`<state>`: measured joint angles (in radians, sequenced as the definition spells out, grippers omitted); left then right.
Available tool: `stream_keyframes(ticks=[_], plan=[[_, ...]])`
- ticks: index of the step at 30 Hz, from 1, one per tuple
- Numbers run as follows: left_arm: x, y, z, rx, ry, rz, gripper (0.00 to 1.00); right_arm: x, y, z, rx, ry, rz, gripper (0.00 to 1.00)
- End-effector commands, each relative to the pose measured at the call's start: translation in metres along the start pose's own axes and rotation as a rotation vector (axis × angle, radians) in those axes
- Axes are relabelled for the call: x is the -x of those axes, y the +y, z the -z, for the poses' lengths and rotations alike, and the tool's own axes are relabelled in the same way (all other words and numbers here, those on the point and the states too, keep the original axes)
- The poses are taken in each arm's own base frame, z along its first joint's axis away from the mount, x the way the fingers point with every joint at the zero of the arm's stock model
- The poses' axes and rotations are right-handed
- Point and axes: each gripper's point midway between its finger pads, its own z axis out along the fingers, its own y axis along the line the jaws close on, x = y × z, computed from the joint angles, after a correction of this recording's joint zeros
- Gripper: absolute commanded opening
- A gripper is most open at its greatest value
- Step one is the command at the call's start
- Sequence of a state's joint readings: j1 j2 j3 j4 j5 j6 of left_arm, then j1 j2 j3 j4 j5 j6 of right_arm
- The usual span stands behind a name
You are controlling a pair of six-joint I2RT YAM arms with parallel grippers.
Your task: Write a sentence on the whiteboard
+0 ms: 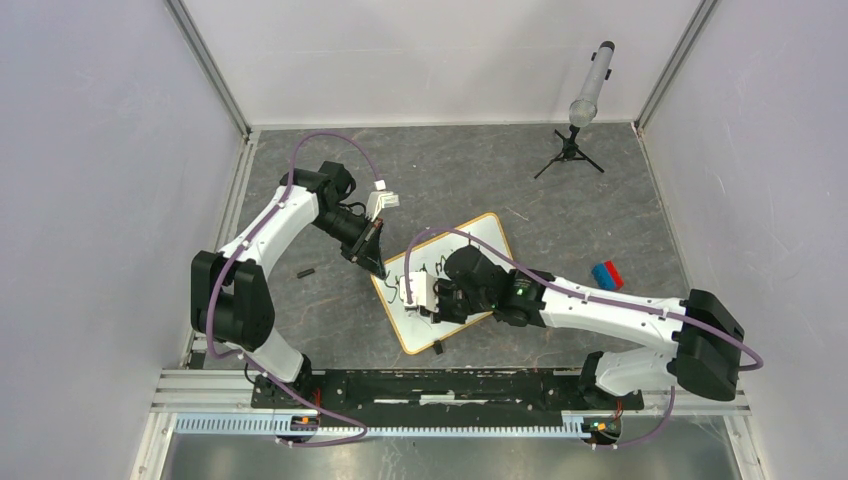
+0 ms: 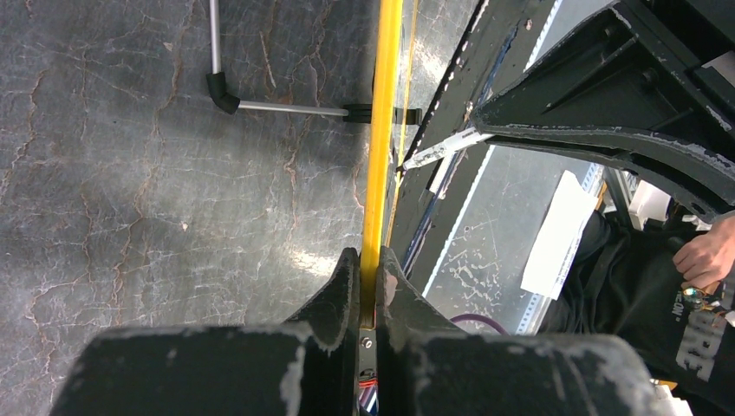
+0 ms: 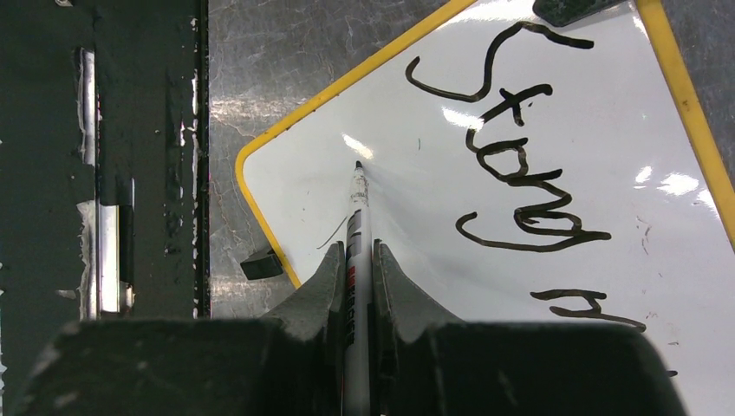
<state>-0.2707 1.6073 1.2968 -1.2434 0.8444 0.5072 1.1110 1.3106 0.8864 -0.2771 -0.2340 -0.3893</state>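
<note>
Nearest the arm bases, one black foot point(image 1: 437, 347) sticks out from the near long edge of the whiteboard point(image 1: 470, 240). The board stands tilted on the grey table point(image 1: 450, 170) in the middle of the workspace. Its long axis runs diagonally, from near-left to far-right.

The right gripper point(image 3: 357, 251) reaches in over the board from the right, its jaws closed on a marker point(image 3: 355, 217). The marker points away from the wrist, with its tip on the white surface just inside the board's near corner. The barrel carries red print too small to read.

Black handwriting runs across the board. The first word begins "St" and may read "Strong", though the letters are loose. A second word is only partly in frame below it.

At the board's left end, the left gripper point(image 2: 368, 260) is clamped on the yellow-orange frame, one finger on each side of the edge.

A small black piece point(image 1: 305, 271) lies on the table left of the board, and a blue and red block point(image 1: 607, 274) sits well to its right. At the far right stands a black tripod point(image 1: 568, 155) carrying a tilted grey cylinder point(image 1: 592, 85).
</note>
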Motion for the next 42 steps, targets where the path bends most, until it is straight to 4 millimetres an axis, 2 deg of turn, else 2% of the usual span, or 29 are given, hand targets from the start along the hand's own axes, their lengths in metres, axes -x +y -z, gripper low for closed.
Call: stream_keyframes(ticks=[1,13,27,34,38,42], plan=[[0.009,0.008,0.003,0.046,-0.018,-0.040,0.02,0.027,-0.011,0.000,-0.038,-0.061,0.017,0.00],[0.009,0.009,0.004,0.050,-0.019,-0.040,0.02,0.014,0.004,-0.003,0.008,-0.020,0.064,0.00],[0.010,0.009,0.005,0.055,-0.019,-0.043,0.02,-0.005,0.003,0.005,-0.019,0.047,0.090,0.00],[0.010,0.009,0.005,0.058,-0.020,-0.046,0.03,-0.013,0.011,0.002,0.018,0.068,0.080,0.00],[0.011,0.008,0.006,0.059,-0.022,-0.048,0.02,-0.010,0.017,-0.002,0.042,0.065,0.085,0.00],[0.011,0.009,0.006,0.060,-0.022,-0.047,0.02,0.003,0.017,-0.007,0.049,0.042,0.088,0.00]])
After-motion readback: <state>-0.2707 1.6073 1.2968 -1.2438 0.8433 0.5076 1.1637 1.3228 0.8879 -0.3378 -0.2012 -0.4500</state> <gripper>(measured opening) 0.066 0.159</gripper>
